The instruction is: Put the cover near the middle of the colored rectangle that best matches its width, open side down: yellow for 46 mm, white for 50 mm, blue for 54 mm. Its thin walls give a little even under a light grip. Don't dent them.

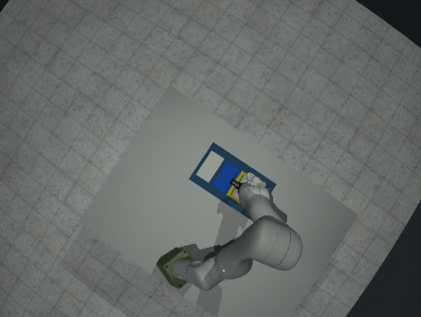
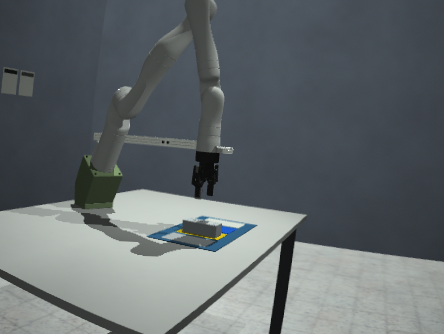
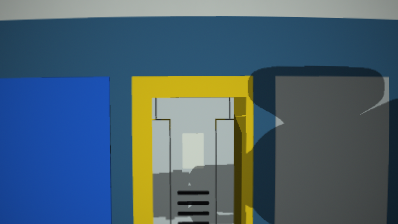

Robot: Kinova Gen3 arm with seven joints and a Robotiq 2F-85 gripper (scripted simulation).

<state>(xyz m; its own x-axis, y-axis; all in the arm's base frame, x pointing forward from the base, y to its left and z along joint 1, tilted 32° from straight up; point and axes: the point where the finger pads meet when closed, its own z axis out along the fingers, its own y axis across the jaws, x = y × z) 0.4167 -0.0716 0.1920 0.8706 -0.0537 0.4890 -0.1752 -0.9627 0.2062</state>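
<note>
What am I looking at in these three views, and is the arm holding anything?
One pale jointed arm stands on a green base bolted to a table. The first picture looks straight down, the second from the side, the third from a camera at the wrist. On the table lies a dark blue mat with white, blue and yellow rectangles. The grey cover sits on the yellow one. The gripper hangs above it, fingers wide apart, holding nothing.

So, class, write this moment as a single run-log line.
gripper: open, empty, above cover | cover: on yellow rectangle | blue rectangle: bare
</note>
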